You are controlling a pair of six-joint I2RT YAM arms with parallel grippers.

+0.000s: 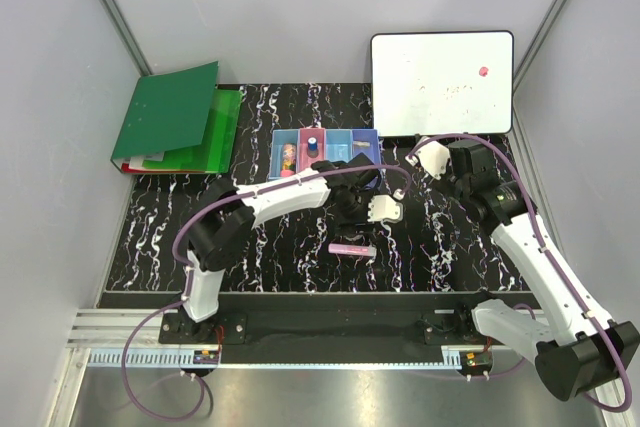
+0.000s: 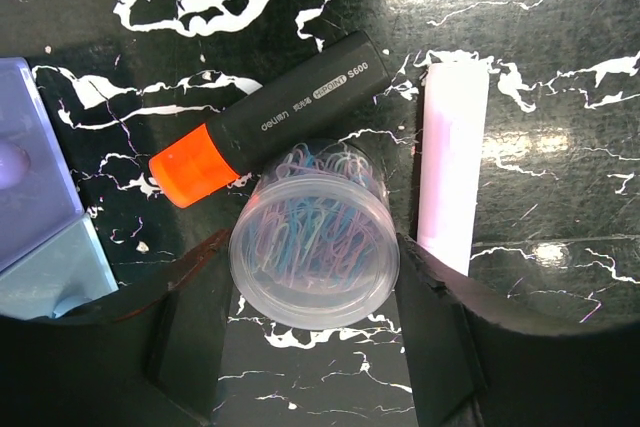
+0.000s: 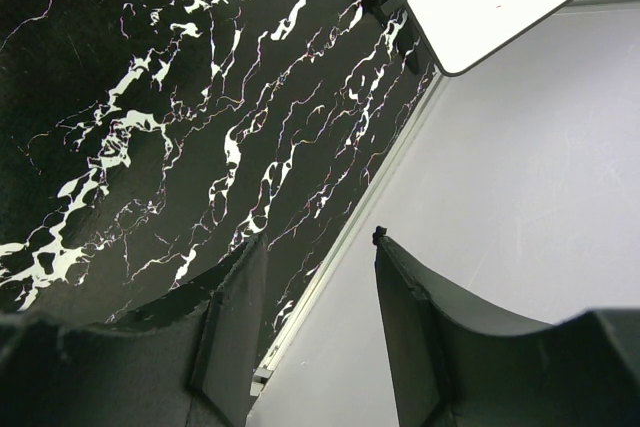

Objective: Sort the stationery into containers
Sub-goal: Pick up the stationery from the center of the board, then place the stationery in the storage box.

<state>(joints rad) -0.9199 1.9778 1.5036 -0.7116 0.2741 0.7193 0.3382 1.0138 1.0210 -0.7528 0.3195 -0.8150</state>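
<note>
A small round clear tub of coloured paper clips (image 2: pixel 313 247) stands on the table between my left gripper's fingers, and both pads touch its sides. Beside it lie a black stick with an orange cap (image 2: pixel 270 112) and a pale pink stick (image 2: pixel 452 167). My left gripper (image 1: pixel 358 197) hovers just in front of the right end of the row of containers (image 1: pixel 325 150), whose violet bin (image 2: pixel 25 157) and light blue bin (image 2: pixel 50 277) show at the left. A pink marker (image 1: pixel 352 248) lies nearer the arms. My right gripper (image 3: pixel 315 242) is open and empty, held above the table's right side.
Green binders (image 1: pixel 175 117) lean at the back left. A whiteboard (image 1: pixel 442 82) stands at the back right, close behind the right arm's wrist (image 1: pixel 432 157). Grey walls enclose the table on three sides.
</note>
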